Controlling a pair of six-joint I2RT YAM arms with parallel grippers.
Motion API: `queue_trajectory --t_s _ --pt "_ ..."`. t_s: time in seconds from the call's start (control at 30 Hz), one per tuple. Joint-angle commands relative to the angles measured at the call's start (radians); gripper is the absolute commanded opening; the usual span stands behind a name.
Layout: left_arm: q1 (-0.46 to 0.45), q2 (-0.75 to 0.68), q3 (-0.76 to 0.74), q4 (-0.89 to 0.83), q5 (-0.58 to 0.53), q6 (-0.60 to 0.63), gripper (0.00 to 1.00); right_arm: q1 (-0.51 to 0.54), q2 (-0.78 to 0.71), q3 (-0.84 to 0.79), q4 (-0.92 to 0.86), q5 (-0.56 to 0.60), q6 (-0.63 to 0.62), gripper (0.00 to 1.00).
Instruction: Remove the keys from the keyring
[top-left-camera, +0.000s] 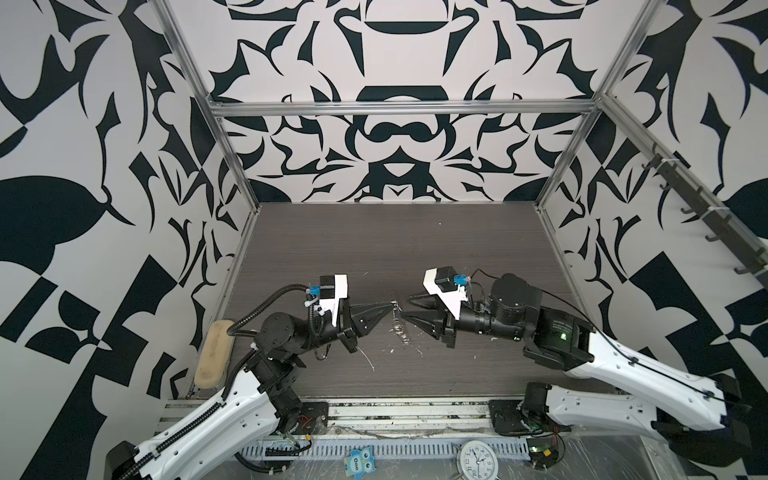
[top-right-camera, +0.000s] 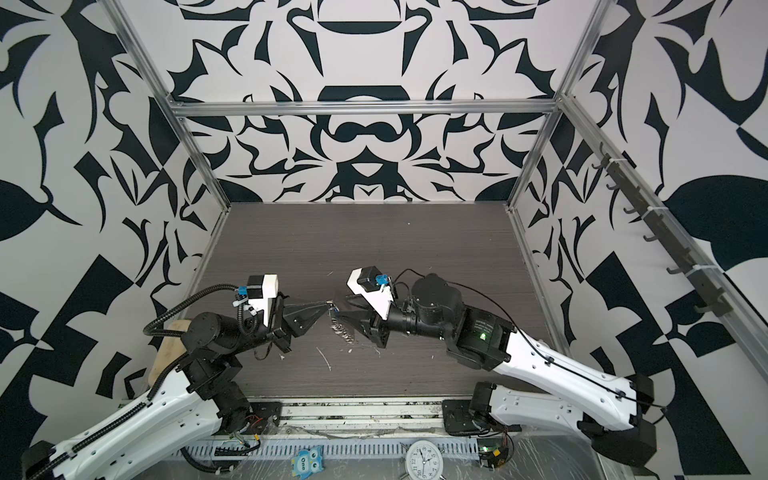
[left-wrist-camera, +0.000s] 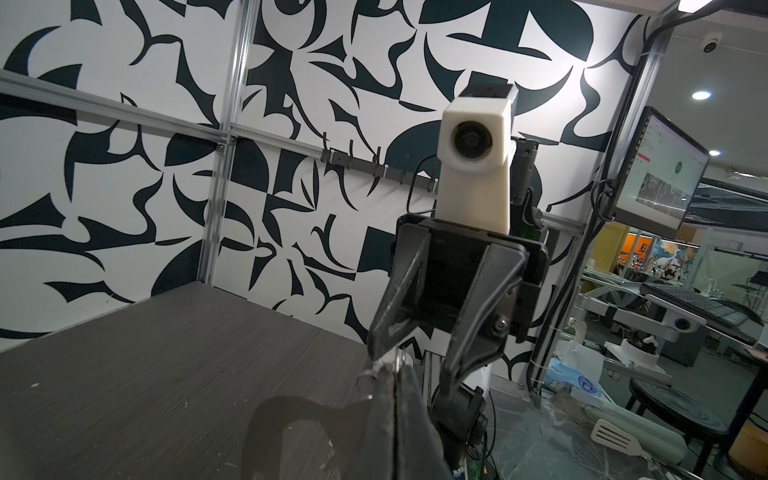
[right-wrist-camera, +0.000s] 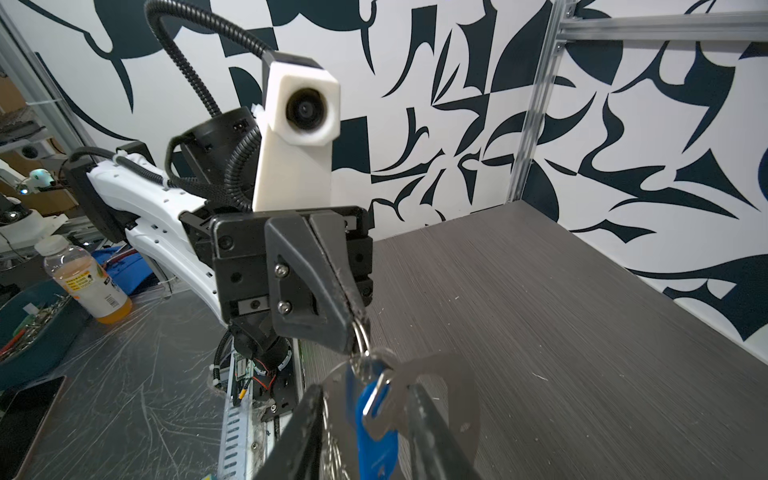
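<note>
1. a cell of black-and-white patterned walls (top-left-camera: 395, 62) on an aluminium frame (top-left-camera: 399, 107) closes the left, far and right sides of a dark wood-grain surface (top-left-camera: 374, 249).
2. the keyring (right-wrist-camera: 455, 386) is a flat silver plate with a curved edge and a rounded opening cut through it. it hangs in the air over the middle of the near half of the surface, between the two arms, and shows edge-on in both top views.
3. a blue key tag (right-wrist-camera: 376, 444) dangles against the plate, joined to it through a cluster of small rings at the top.
4. the left end effector (top-left-camera: 392, 306) is pinched tight on a small ring (right-wrist-camera: 360, 332) at the top of that cluster, and the plate hangs from it.
5. the right end effector (top-left-camera: 409, 311) faces it from the right, its fingers (right-wrist-camera: 432, 436) parted narrowly, one on each side of the plate and tag. whether they touch the plate i cannot tell.
6. off the surface, behind the left arm, a bottle (right-wrist-camera: 83, 286) holds orange liquid, and a teal bin (right-wrist-camera: 50, 338) just beside it holds mixed small hardware.
7. a beige pad (top-left-camera: 212, 353) leans at the left edge of the surface. a clock (top-left-camera: 478, 459) and a blue owl toy (top-left-camera: 359, 459) lie past the near edge. a hook rail (top-left-camera: 706, 220) runs along the right wall.
8. bare wood grain runs from the end effectors to the far wall and out to both sides. white scratches (top-left-camera: 370, 359) mark the surface near the keyring.
</note>
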Motion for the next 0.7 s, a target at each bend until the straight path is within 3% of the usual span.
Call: queue_trajectory --t_s 0.0,0.47,0.67 --pt "-0.003 -0.01 0.027 0.024 0.014 0.003 0.0 0.004 -0.008 0.044 0.084 -0.032 0.006 0.31" --pt "-0.003 -0.002 0.027 0.031 0.018 0.002 0.0 0.003 0.026 0.062 0.077 -0.072 0.013 0.08" --pt "-0.003 0.008 0.031 0.037 0.021 0.001 0.0 0.004 0.043 0.072 0.069 -0.089 0.02 0.03"
